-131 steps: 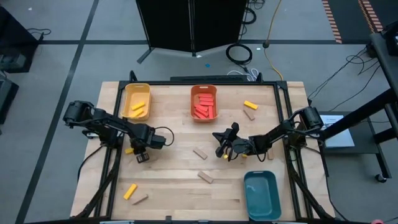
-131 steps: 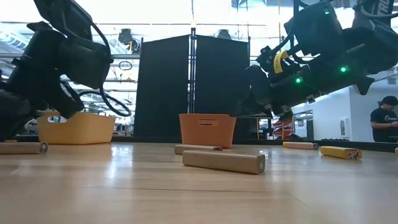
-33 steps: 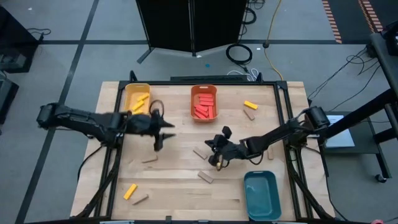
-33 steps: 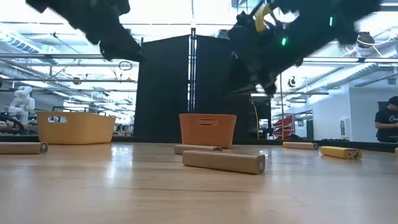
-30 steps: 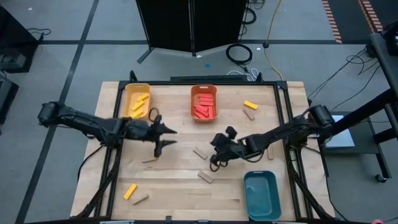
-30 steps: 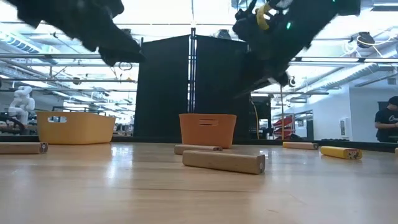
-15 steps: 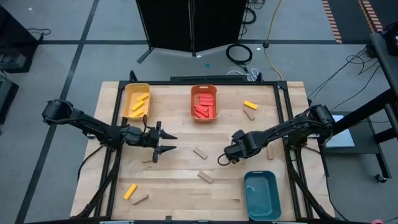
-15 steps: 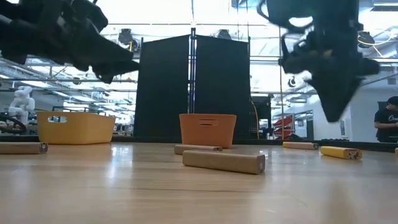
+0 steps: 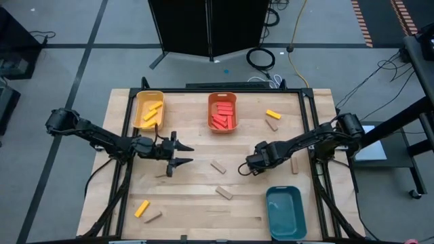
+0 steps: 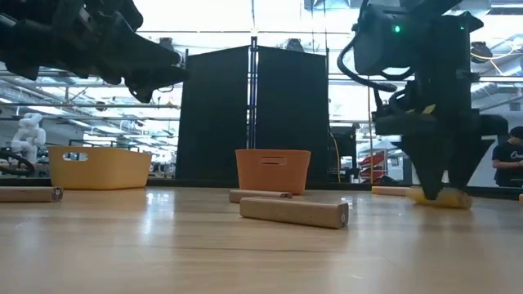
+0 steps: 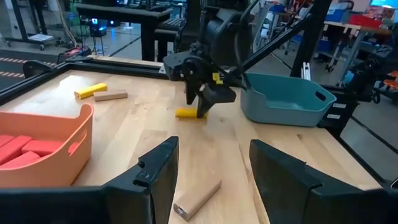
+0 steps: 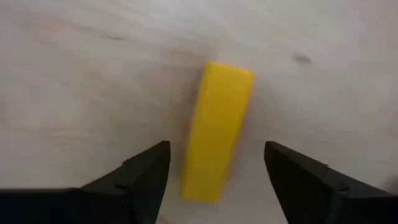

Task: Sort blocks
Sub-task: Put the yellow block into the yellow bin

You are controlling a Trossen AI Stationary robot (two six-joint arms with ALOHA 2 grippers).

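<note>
The blocks are small bars in red, yellow and tan. One yellow block (image 12: 216,129) lies flat on the table. My right gripper (image 12: 216,149) points down over it, open, a finger on each side and a gap to both. From the left wrist view this gripper (image 11: 202,102) stands right above that block (image 11: 185,114). My left gripper (image 9: 183,154) hovers level and open above the table's left half, holding nothing. A tan block (image 11: 198,199) lies on the table ahead of it. Red blocks (image 9: 222,116) fill the orange bin.
At the far edge stand a yellow bin (image 9: 137,112) holding yellow blocks and an orange bin (image 9: 210,112). A teal bin (image 9: 285,213) sits near right. Loose blocks lie at far right (image 9: 272,119), centre (image 9: 224,192), near left (image 9: 146,211) and under my left arm (image 9: 165,174).
My right gripper has swung toward the table's right edge, tipped until it points straight down, sunk close to the table and opened. My left gripper has risen and levelled out, opening wider.
</note>
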